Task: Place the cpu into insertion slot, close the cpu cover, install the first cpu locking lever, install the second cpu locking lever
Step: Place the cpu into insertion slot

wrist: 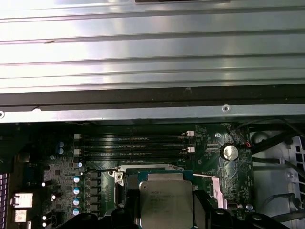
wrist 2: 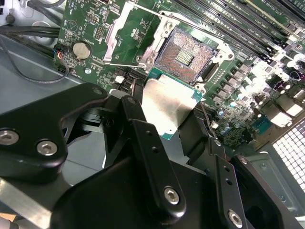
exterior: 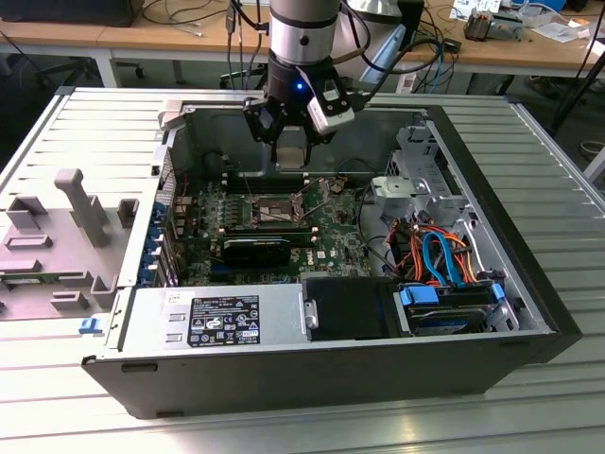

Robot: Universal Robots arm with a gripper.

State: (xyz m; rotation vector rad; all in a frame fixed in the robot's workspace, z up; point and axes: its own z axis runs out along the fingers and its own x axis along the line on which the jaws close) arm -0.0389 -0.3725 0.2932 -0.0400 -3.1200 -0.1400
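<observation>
Black tool holds the small flat silver-grey cpu by its edges, near the dark-centred insertion slot; it looks light, stiff and fragile.

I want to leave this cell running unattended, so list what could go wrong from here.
1. The cpu sits between the fingers above the board, apart from the open insertion slot. A small offset or tilt on seating could bend the slot's exposed contacts.
2. The cpu cover stands flipped open right beside the slot. The bulky gripper might snag it when lowering.
</observation>
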